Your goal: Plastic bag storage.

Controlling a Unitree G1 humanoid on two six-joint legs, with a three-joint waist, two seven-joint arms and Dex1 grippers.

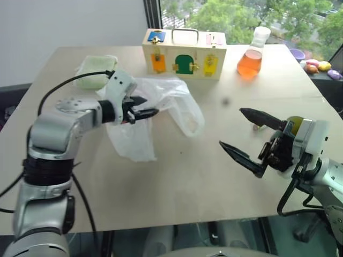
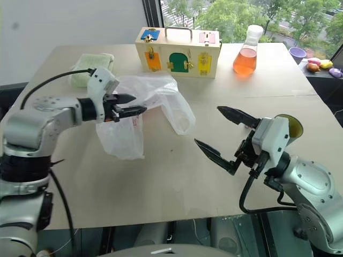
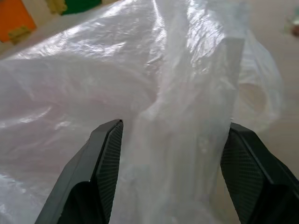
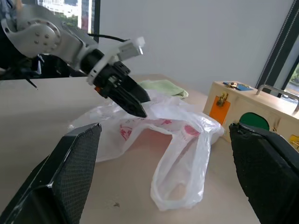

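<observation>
The plastic bag point(image 2: 140, 110) lies crumpled on the pale wooden surface point(image 2: 177, 176), in front of the wooden latch box point(image 2: 178, 52) and beside the folded green cloth point(image 2: 91, 67). Its long axis runs roughly across the surface, from a bunched body on the robot's left to a handle loop trailing toward the right. The left pincer point(image 2: 131, 111) hovers over the bag, fingers parted, gripping nothing. The right pincer point(image 2: 220, 138) stands wide open and empty, well apart from the bag.

1 plastic bag point(image 1: 161, 110), 1 green cloth point(image 1: 95, 70), 1 wooden latch box point(image 1: 184, 54), 1 flask point(image 1: 251, 55), 2 grippers.
</observation>
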